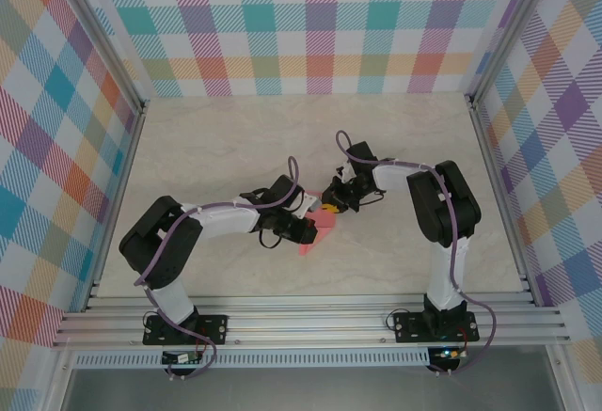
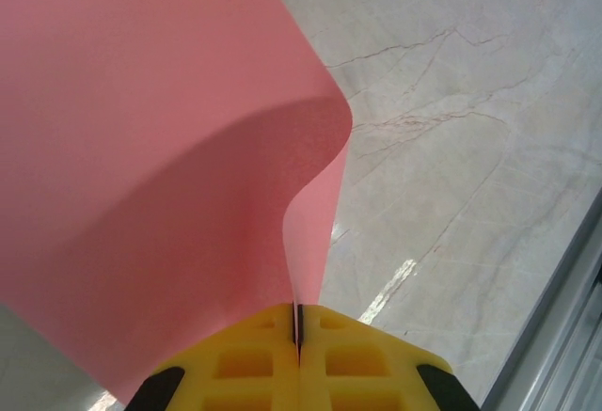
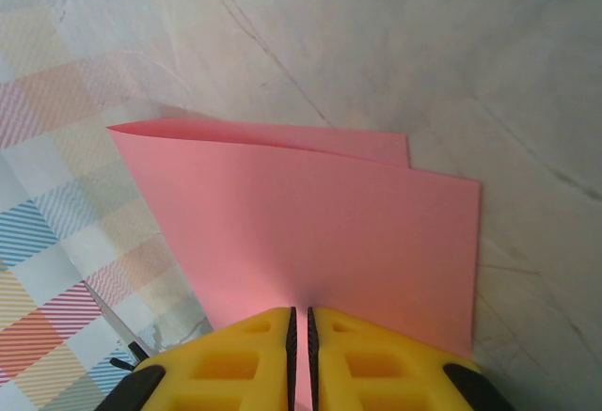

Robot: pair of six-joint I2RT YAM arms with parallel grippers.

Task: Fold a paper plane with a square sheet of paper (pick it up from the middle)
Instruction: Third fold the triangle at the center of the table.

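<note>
Yellow fingers (image 2: 245, 364) of the left gripper (image 2: 298, 322) right up close, clamped tight on the square sheet of paper (image 2: 141, 148), which curls up and over them. The right gripper (image 3: 299, 322) presses down on the same pink sheet, 2 layers showing, slightly parted. Both grippers meet at the middle of the marbled table (image 1: 404, 148), the sheet held between them.

Bright even light, soft shadows, glare on table (image 2: 393, 287), pics sharp
</note>
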